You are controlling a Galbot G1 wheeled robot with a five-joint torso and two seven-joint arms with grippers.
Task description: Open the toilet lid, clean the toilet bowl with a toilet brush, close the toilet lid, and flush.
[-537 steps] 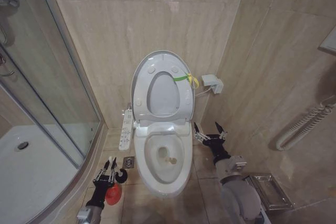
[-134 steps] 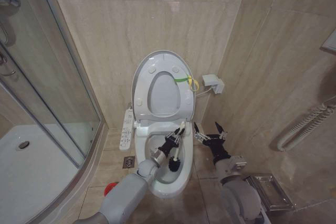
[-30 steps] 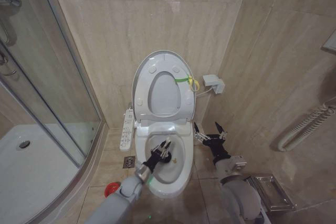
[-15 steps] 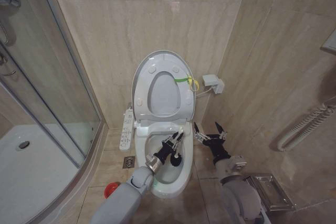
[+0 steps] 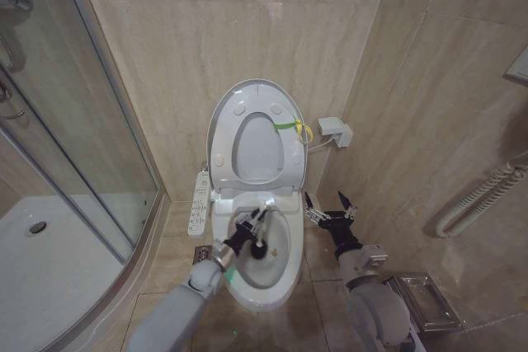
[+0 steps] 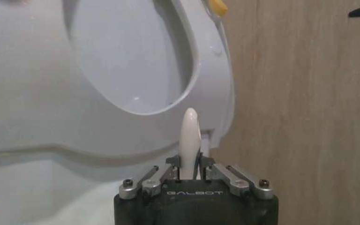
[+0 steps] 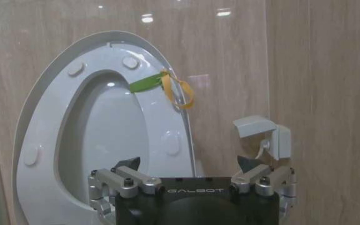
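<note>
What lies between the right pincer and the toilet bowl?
Only bare floor tile, seen in the head view; the right pincer hangs beside the toilet bowl.

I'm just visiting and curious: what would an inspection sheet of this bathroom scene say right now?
Surface: beige tiled floor.
Job's things: lid raised against the wall, green-yellow band on its edge; bowl open; brush with its head down in the bowl.
Clutter: metal tray on the floor at right.
End effectors: left end effector shut on the brush handle, over the bowl; right end effector open, empty, beside the bowl.
Cables: thin cord from the lid area to the wall box.
Surroundings: glass shower door, shower tray, control panel, coiled cord on the right wall.
</note>
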